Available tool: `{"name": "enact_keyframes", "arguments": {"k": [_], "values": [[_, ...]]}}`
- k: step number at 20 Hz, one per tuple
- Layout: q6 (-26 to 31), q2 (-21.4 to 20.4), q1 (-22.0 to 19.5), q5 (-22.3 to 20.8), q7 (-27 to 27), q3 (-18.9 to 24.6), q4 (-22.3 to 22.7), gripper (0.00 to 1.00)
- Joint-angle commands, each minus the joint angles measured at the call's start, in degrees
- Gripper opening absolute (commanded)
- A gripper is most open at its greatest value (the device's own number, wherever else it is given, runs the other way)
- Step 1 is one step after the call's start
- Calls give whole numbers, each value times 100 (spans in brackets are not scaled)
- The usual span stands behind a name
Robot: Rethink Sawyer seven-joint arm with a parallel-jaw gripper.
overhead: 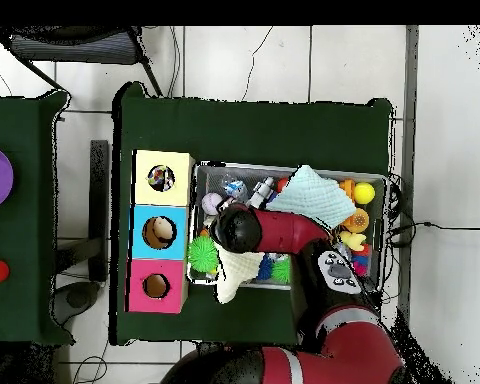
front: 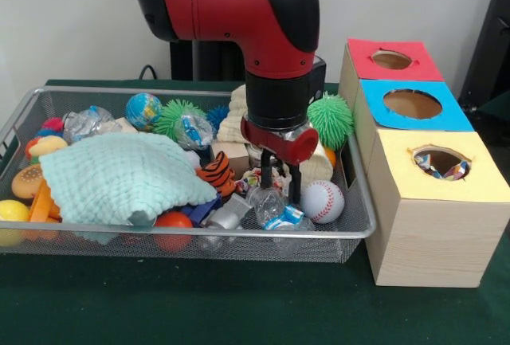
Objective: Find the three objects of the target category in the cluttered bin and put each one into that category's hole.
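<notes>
The wire mesh bin (front: 351,229) is full of toys. My gripper (front: 280,186) points down into its right part, between the tiger toy and the baseball, with its fingers (front: 265,171) apart over a clear plastic bottle (front: 271,203). A crumpled colourful wrapper shows just left of the fingers. The yellow-topped box (front: 446,194) stands right of the bin, and crumpled colourful wrappers lie inside its hole. In the overhead view the arm hides the gripper. The yellow box (overhead: 176,178), with crumpled colourful wrappers in its hole (overhead: 161,179), stands left of the bin (overhead: 294,167).
A mint-green waffle cloth (front: 119,174) covers the bin's left half. A cream cloth (front: 235,114), a green spiky ball (front: 331,119), a baseball (front: 323,201), a tiger toy (front: 217,174) and a globe ball (front: 143,110) surround the gripper. Blue-topped (front: 414,106) and red-topped (front: 390,60) boxes stand behind the yellow one.
</notes>
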Motion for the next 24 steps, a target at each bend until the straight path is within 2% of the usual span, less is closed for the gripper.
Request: {"name": "enact_keyframes", "arguments": {"k": [1, 8, 15, 19, 24], "values": [[564, 181, -224, -457, -729, 143, -281, 100], [659, -2, -281, -556, -696, 111, -133, 100], [828, -613, -397, -714, -761, 97, 269, 100], [703, -821, -388, -783, -613, 54, 489, 100], [551, -871, -323, -836, -510, 37, 532, 100]]}}
